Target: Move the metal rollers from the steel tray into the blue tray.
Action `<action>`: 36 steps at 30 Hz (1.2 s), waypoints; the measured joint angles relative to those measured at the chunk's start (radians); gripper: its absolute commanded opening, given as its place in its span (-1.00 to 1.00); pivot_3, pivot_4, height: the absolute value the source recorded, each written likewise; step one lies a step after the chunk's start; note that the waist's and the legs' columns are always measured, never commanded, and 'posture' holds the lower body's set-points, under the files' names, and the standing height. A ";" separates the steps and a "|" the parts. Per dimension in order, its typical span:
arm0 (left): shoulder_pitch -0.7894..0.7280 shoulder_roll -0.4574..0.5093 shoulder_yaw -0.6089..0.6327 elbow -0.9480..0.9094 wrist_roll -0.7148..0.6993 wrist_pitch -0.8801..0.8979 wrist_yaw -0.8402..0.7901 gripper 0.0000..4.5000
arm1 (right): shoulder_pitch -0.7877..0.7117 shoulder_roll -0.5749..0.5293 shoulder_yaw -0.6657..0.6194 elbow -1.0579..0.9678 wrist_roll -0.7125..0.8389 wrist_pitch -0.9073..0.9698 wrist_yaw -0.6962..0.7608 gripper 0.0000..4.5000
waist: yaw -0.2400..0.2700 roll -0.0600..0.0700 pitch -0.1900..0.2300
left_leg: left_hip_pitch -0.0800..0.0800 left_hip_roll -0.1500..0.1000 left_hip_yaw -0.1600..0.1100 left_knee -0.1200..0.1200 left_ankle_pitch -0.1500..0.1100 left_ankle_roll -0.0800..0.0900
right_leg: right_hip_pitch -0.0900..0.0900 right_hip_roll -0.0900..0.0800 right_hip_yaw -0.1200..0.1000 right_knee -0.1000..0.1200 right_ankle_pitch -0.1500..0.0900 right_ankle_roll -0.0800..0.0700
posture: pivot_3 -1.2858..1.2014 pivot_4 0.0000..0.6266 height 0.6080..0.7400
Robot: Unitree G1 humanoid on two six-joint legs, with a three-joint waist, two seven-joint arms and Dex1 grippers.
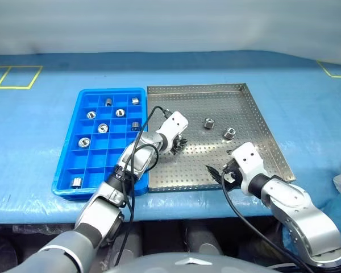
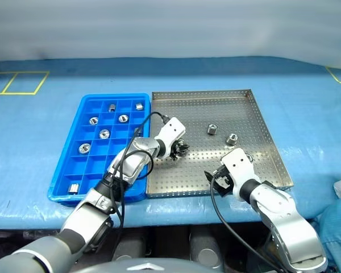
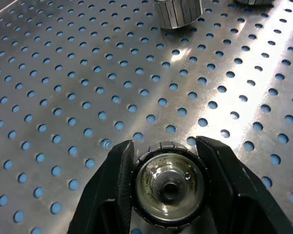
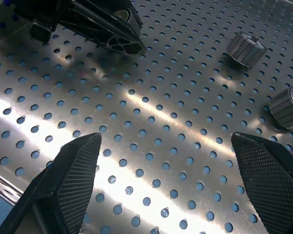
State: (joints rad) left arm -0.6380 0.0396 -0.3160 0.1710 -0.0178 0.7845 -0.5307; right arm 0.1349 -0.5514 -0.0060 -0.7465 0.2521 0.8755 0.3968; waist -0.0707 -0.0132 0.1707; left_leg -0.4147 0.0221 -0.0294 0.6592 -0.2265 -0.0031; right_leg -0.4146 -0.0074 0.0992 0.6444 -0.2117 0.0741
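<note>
In the head views a blue-covered table [image 1: 40,125] carries the blue tray [image 1: 68,165] on the left and the steel tray [image 1: 256,114] just to its right, their long sides touching or nearly so. The left pincer [image 1: 178,144] reaches over the left part of the steel tray, its fingers closed around one of the metal rollers, which is mostly hidden there. Two loose rollers [image 1: 209,122] [image 1: 229,133] stand right of it, near the tray's middle. The right pincer [image 1: 219,172] hangs over the near edge of the steel tray, its fingers spread wide and holding nothing. Eight rollers [image 1: 109,102] sit in separate compartments of the blue tray, most toward the far end and one [image 1: 76,182] in the near left corner. In the left wrist view the two black fingers [image 3: 112,190] clamp a held roller [image 3: 170,183] on both sides over the perforated sheet; another roller [image 3: 178,12] stands farther off. In the right wrist view the wide-apart fingers [image 4: 73,180] frame bare perforated metal, with two rollers [image 4: 245,48] [image 4: 287,108] and the left pincer [image 4: 123,30] beyond.
</note>
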 measured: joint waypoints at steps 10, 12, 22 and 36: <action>0.088 0.143 -0.040 -0.484 0.000 0.178 0.074 -0.24 | -0.097 0.053 0.010 0.081 0.148 -0.117 0.168 1.00 | 0.009 0.000 0.000 | 0.004 0.001 -0.001 -0.001 0.000 0.000 | 0.003 0.002 0.000 0.002 0.000 -0.001 | 0.13 -0.52 1.00; 0.120 0.211 -0.058 -0.539 0.052 0.212 0.118 -0.24 | -0.126 0.049 0.042 0.105 0.154 -0.140 0.204 1.00 | 0.015 0.000 0.000 | 0.005 0.001 -0.002 -0.001 0.000 0.000 | 0.003 0.002 -0.001 0.002 0.000 -0.001 | 0.16 -0.52 1.00; 0.243 0.281 -0.003 -0.683 0.134 0.364 0.278 -0.24 | -0.213 0.034 0.128 0.207 0.145 -0.175 0.260 1.00 | 0.111 -0.001 0.000 | 0.002 0.000 -0.003 -0.001 0.000 0.000 | 0.002 0.001 -0.003 0.000 -0.001 -0.002 | 0.23 -0.52 1.00; 0.363 0.328 0.036 -0.767 0.172 0.452 0.363 -0.24 | -0.229 0.014 0.139 0.254 0.132 -0.193 0.258 1.00 | 0.135 -0.001 0.001 | 0.002 0.001 -0.003 -0.002 0.000 0.000 | 0.001 0.000 -0.003 0.000 -0.001 -0.003 | 0.23 -0.52 1.00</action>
State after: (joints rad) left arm -0.2745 0.3679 -0.2798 -0.5963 0.1546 1.2366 -0.1676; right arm -0.0942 -0.5375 0.1326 -0.4924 0.3841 0.6829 0.6552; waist 0.0641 -0.0141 0.1712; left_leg -0.4132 0.0226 -0.0323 0.6577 -0.2262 -0.0031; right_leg -0.4133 -0.0072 0.0960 0.6441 -0.2130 0.0714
